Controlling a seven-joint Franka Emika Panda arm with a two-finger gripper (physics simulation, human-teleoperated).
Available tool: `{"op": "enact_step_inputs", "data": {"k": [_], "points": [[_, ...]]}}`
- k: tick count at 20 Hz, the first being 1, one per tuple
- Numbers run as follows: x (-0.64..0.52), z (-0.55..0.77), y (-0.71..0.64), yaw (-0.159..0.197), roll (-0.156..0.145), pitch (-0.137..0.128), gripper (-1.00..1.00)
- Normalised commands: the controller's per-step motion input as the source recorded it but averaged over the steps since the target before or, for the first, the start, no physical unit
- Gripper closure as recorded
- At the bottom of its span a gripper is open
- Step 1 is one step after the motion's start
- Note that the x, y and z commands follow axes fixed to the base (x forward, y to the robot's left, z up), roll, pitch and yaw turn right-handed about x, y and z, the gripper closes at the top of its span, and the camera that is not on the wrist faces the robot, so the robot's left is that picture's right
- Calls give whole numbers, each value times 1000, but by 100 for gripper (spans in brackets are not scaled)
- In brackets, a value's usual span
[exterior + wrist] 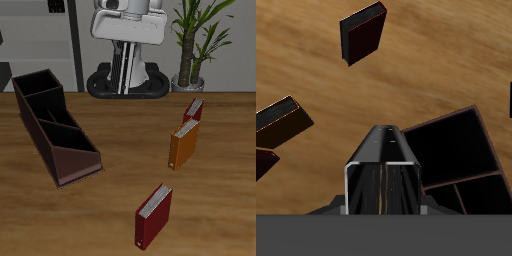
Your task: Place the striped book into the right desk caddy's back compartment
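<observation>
The striped book (126, 68) shows black and white vertical stripes. The caddy (55, 125) is dark brown-black with maroon sloped side walls. The surface (110, 200) is brown wood grain. One book (183, 144) is orange with pale page edges; two books (153, 215) (194, 109) are dark red. The plant (196, 35) near the back edge is green, its pot perhaps grey.

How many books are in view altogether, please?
4. One dark red book stands near the table's front edge, the orange book and a second dark red book farther back, and the striped book is held by the gripper. None looks hidden.
</observation>
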Motion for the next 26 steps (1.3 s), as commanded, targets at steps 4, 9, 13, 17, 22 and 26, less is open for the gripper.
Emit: {"op": "enact_step_inputs", "data": {"k": [4,9,13,17,22,26], "points": [[-417,225,-54,34,-28,-48,100],[-238,25,-204,37,-54,8,100],[-181,-4,-239,-1,-65,39,100],[-266,15,-314,0,-69,35,100],[-127,11,-187,12,-52,11,100],[-167,86,-301,7,-77,10,100]]}}
